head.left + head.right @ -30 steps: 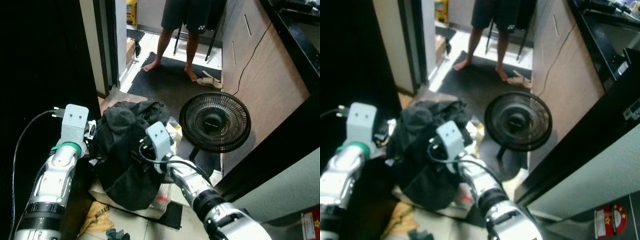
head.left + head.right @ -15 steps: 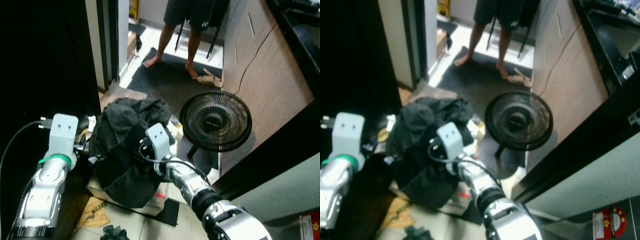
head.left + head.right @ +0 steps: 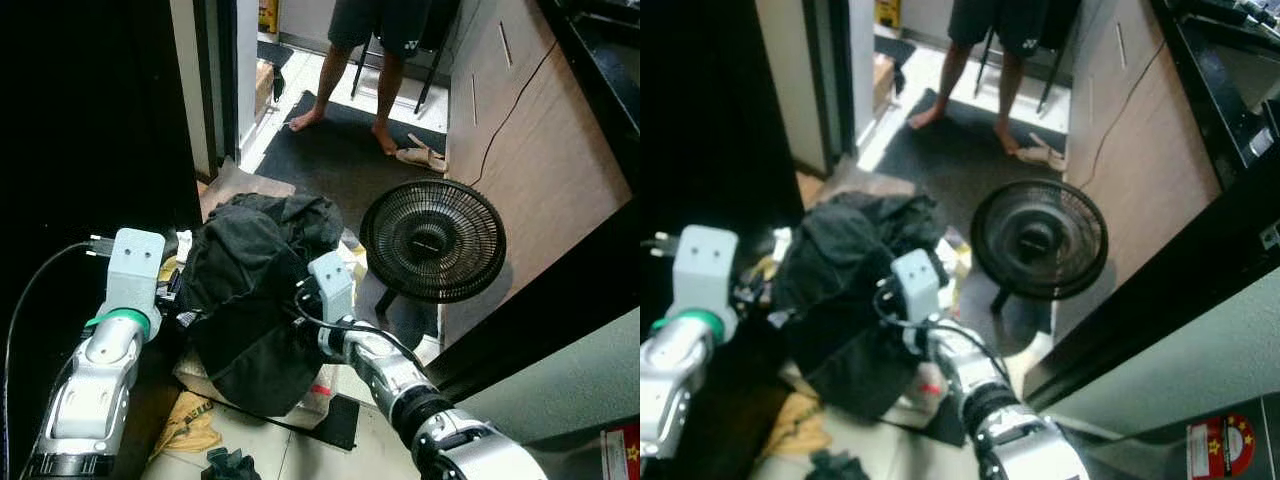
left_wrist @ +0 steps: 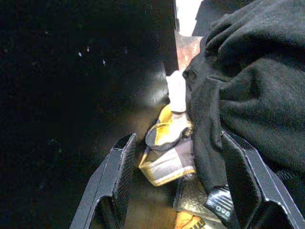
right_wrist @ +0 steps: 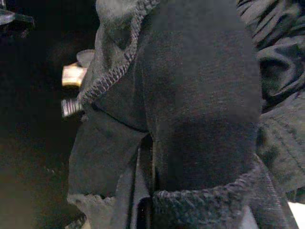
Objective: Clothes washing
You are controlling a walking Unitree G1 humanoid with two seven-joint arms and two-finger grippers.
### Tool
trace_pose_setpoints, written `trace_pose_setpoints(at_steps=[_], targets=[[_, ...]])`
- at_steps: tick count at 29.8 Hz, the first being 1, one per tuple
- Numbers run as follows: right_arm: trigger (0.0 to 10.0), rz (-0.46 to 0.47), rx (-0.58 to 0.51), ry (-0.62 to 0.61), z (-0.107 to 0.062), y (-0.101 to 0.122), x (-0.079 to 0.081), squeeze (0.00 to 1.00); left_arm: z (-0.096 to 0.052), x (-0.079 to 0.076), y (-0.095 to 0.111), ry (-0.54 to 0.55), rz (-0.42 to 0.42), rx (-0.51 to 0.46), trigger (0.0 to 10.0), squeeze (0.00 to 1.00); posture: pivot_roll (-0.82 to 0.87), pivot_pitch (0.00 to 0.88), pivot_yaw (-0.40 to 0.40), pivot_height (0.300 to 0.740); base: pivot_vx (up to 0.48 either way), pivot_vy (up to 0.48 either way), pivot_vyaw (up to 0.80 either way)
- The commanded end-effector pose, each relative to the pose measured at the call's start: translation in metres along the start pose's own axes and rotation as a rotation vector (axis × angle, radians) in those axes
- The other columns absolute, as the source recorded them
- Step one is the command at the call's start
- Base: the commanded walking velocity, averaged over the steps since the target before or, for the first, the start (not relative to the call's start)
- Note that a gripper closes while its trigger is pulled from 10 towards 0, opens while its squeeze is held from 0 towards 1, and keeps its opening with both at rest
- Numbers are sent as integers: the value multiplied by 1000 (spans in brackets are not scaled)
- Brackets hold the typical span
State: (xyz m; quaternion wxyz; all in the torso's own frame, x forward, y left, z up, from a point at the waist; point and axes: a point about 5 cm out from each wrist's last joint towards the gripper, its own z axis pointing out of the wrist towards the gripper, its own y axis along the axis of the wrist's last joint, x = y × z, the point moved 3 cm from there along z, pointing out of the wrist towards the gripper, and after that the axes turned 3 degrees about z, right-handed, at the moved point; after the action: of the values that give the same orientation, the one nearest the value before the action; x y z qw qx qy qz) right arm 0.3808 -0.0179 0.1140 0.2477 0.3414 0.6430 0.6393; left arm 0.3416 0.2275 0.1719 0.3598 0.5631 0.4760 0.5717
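Note:
A heap of black clothes (image 3: 250, 290) lies on a wrapped box (image 3: 312, 396) in front of me. My right gripper (image 3: 298, 305) reaches into the heap from the right. Its fingers are buried in the cloth and shut on a black garment (image 5: 190, 95), whose stitched hem drapes over them. My left gripper (image 4: 178, 191) stands open at the heap's left side. One finger (image 4: 119, 176) is over the dark floor and the other finger (image 4: 245, 186) is against the black fabric. Between them lie a white and yellow item (image 4: 167, 152) and small clutter.
A black floor fan (image 3: 430, 240) stands just right of the heap. A person (image 3: 365, 50) stands barefoot on a dark mat (image 3: 340, 160) at the back, sandals (image 3: 420, 157) nearby. A wooden cabinet (image 3: 540, 150) is on the right, a dark opening on the left. Yellow cloth (image 3: 190, 425) lies on the tiles.
My left arm has drawn back a little to the left of the heap. The right wrist has shifted slightly right with the garment still in its fingers. The camera moved a bit.

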Motion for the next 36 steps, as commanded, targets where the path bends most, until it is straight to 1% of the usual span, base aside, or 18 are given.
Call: trace_pose_setpoints(at_steps=[1, 6, 10, 11, 15, 18, 19, 20, 21, 22, 24, 26, 27, 29, 31, 32, 34, 36], targets=[[0, 37, -53, -48, -9, 4, -15, 0, -2, -7, 0, -26, 0, 6, 10000, 0, 173, 210, -78, 740, 0, 0, 0], [0, 43, -115, -66, -12, 16, -24, 0, -2, -8, 4, -32, -3, -3, 10000, 0, 167, 203, -74, 740, 0, 0, 0], [0, 39, -246, -115, -23, 44, -42, 0, 0, -13, 12, -49, -11, -29, 10000, 0, 150, 180, -64, 740, 0, 0, 0], [0, 6, -381, -170, -37, 79, -59, 0, 2, -17, 21, -66, -18, -53, 10000, 0, 128, 155, -52, 740, 0, 0, 0], [0, -43, -491, -220, -50, 113, -71, 0, 4, -22, 28, -82, -25, -75, 10000, 0, 118, 139, -44, 740, 0, 0, 0], [0, -157, -736, -329, -83, 199, -89, 0, 5, -36, 48, -139, -40, -133, 10000, 0, 93, 100, -26, 740, 0, 0, 0], [0, -157, -736, -329, -83, 199, -89, 0, 5, -36, 48, -139, -40, -133, 10000, 0, 93, 100, -26, 740, 0, 0, 0], [10000, -194, -818, -360, -97, 227, -92, 0, 4, -42, 56, -163, -49, -154, 10000, 0, 84, 91, -21, 740, 0, 0, 0], [10000, -194, -818, -360, -97, 227, -92, 0, 4, -42, 56, -163, -49, -154, 10000, 0, 84, 91, -21, 740, 0, 0, 0], [10000, -226, -894, -380, -110, 252, -92, 0, 3, -47, 64, -185, -58, -175, 10000, 0, 76, 77, -14, 740, 0, 0, 0], [10000, -226, -894, -380, -110, 252, -92, 0, 3, -47, 64, -185, -58, -175, 10000, 0, 76, 77, -14, 740, 0, 0, 0], [10000, -290, -1032, -397, -137, 293, -89, 0, 2, -55, 78, -216, -78, -212, 10000, 0, 70, 63, -9, 740, 0, 0, 0], [10000, -290, -1032, -397, -137, 293, -89, 0, 2, -55, 78, -216, -78, -212, 10000, 0, 70, 63, -9, 740, 0, 0, 0], [10000, -366, -1226, -374, -174, 342, -69, 0, 2, -58, 87, -230, -91, -235, 10000, 0, 62, 51, -6, 740, 0, 0, 0], [10000, -366, -1226, -374, -174, 342, -69, 0, 2, -58, 87, -230, -91, -235, 10000, 0, 62, 51, -6, 740, 0, 0, 0], [10000, -406, -1337, -353, -197, 366, -55, 0, 3, -56, 89, -228, -97, -240, 10000, 0, 58, 42, -8, 740, 0, 0, 0], [10000, -449, -1388, -332, -210, 378, -42, 0, 3, -55, 92, -224, -115, -245, 10000, 0, 57, 35, -11, 740, 0, 0, 0], [10000, -484, -1362, -331, -208, 376, -37, 0, 2, -54, 95, -226, -140, -253, 10000, 0, 58, 30, -18, 740, 0, 0, 0]])
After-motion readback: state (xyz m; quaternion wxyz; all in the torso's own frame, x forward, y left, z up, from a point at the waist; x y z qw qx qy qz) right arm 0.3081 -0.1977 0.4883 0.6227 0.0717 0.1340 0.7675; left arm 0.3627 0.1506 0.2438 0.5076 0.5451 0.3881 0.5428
